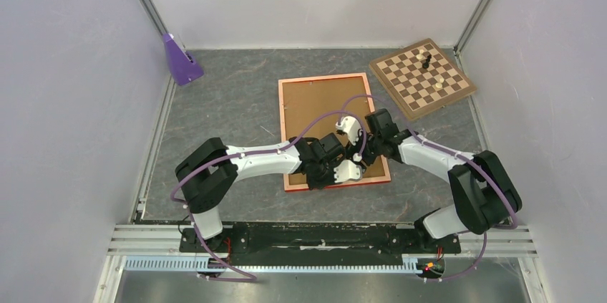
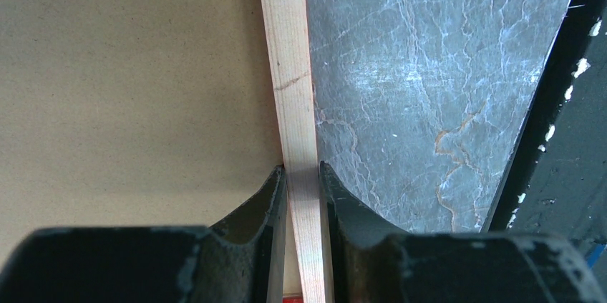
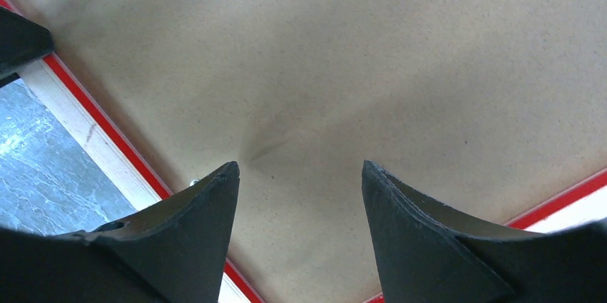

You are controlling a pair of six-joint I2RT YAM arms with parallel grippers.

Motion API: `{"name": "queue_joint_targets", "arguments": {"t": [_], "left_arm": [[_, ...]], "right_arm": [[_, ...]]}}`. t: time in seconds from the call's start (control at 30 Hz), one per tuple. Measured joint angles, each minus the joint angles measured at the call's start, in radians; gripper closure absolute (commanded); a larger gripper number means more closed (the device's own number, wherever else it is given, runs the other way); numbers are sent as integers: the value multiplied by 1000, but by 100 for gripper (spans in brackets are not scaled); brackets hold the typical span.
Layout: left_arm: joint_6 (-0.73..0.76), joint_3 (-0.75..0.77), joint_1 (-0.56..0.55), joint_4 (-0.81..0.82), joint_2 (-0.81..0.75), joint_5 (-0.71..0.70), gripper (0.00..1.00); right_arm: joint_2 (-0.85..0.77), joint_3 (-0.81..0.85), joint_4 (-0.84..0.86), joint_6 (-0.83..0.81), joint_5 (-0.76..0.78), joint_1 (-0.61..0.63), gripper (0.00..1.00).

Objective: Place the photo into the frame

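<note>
The orange-red frame [image 1: 280, 131] lies flat mid-table, filled by a plain brown backing board [image 1: 318, 106]. No photo shows in any view. My left gripper [image 1: 320, 181] is at the frame's near edge. The left wrist view shows this gripper [image 2: 302, 170] shut on the pale wooden rail [image 2: 290, 66], with the board [image 2: 129, 88] to its left. My right gripper [image 1: 360, 154] hovers over the board's near right part. In its wrist view it [image 3: 299, 168] stands open above bare board [image 3: 343, 52], with the red rim [image 3: 93, 113] to its left.
A brown chessboard [image 1: 422, 77] with a few pieces sits at the back right. A purple wedge-shaped object [image 1: 180, 61] stands at the back left corner. White walls enclose the grey marbled table [image 1: 229, 109]. The black arm-mount rail [image 1: 322, 235] runs along the near edge.
</note>
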Motion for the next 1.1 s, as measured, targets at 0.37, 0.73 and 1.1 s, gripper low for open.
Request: {"name": "queue_joint_targets", "arguments": {"t": [0.37,0.73,1.1], "left_arm": [[-1,-1,0,2,-1,0,98],[-5,-2,0,3,-2,-2,98],[-10,-6,-5,9,-4,-18,98]], "right_arm": [[-10,-31,39,-6,58,51,35],[-68,-66,13,-51,87,68,37],[-73,-71,-5,-64,37,64,38]]}}
